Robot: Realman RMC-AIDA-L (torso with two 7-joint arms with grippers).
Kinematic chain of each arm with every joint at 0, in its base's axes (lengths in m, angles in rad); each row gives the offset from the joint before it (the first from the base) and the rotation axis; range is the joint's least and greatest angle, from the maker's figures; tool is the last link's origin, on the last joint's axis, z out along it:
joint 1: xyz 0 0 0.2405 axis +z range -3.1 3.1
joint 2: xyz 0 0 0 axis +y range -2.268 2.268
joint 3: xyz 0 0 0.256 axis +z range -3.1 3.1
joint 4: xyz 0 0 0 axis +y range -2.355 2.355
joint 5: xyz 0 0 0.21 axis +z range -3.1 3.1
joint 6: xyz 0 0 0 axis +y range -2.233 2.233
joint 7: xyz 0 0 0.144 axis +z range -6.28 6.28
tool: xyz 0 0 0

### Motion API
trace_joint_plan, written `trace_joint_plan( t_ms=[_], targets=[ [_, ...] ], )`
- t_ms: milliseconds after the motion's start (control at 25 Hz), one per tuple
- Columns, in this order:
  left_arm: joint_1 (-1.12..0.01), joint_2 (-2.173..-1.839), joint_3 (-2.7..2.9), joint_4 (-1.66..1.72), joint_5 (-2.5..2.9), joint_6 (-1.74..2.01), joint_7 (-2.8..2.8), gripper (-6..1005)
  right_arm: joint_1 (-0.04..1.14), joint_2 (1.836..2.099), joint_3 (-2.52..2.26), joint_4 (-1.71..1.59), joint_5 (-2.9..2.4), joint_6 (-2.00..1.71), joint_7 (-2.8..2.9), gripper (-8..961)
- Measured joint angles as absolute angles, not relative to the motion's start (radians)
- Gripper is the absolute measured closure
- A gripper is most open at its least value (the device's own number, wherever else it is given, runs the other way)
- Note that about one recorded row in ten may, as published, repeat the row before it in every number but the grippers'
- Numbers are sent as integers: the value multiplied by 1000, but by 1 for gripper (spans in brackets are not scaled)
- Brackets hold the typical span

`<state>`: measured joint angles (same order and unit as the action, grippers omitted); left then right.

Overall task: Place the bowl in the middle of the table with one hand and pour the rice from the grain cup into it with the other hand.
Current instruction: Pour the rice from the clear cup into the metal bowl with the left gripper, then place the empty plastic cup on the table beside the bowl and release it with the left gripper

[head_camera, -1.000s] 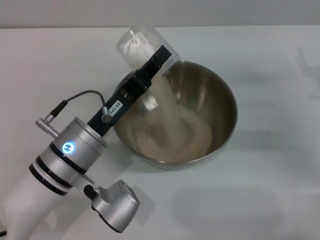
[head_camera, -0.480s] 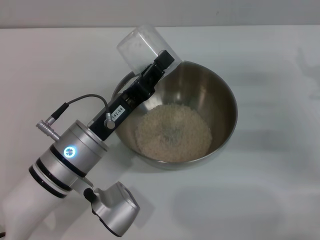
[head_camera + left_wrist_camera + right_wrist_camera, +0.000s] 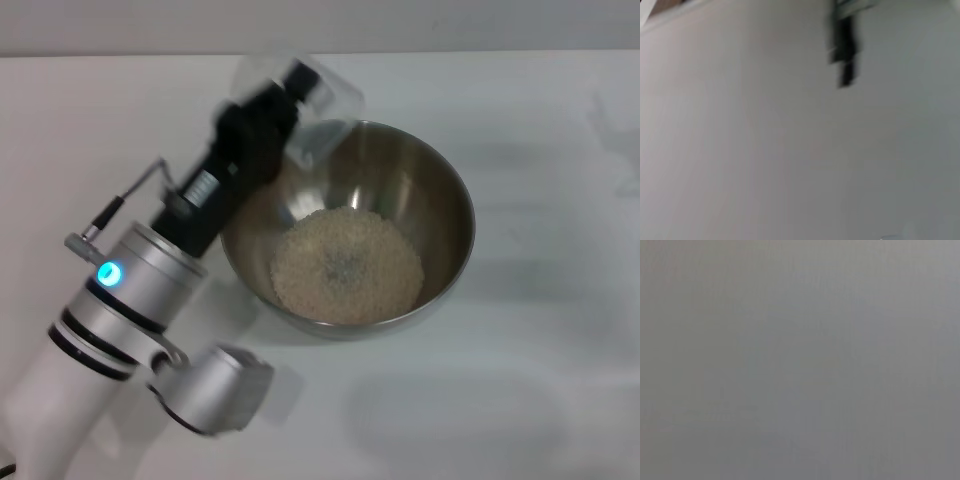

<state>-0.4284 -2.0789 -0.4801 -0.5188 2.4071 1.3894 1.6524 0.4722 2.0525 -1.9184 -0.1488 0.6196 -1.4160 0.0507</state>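
Observation:
The stainless-steel bowl stands on the white table near its middle. A mound of pale rice lies in its bottom. My left gripper is over the bowl's far-left rim, shut on the translucent grain cup. The cup is tilted and blurred by motion, and no rice shows inside it. The left wrist view holds only blurred white surface and a dark shape I cannot identify. My right gripper is out of view, and its wrist view is plain grey.
The left arm's silver segments and blue light cover the table's near-left part. White tabletop stretches to the right of the bowl and in front of it.
One second ago rice was streaming from the cup into the bowl. The stream has stopped, the rice has settled, and the left wrist has swung the emptied cup round.

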Motion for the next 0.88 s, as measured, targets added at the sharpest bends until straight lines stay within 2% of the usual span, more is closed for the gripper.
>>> trace_joint_plan(
  t_ms=[240,480,880],
  targets=[
    [-383,-2080,-631,-552,2386,1370,1088,880,474,2053,-1917,-149,620,-1410,53,162],
    [-385,-2075,-705,-522,2178,1232,494,873,475,2054,-1912,-149,620,-1407,58,162],
    [-415,-2077,-813,-372,2151,978,39,861,476,2055,-1910,-152,620,-1408,59,161]
  ],
)
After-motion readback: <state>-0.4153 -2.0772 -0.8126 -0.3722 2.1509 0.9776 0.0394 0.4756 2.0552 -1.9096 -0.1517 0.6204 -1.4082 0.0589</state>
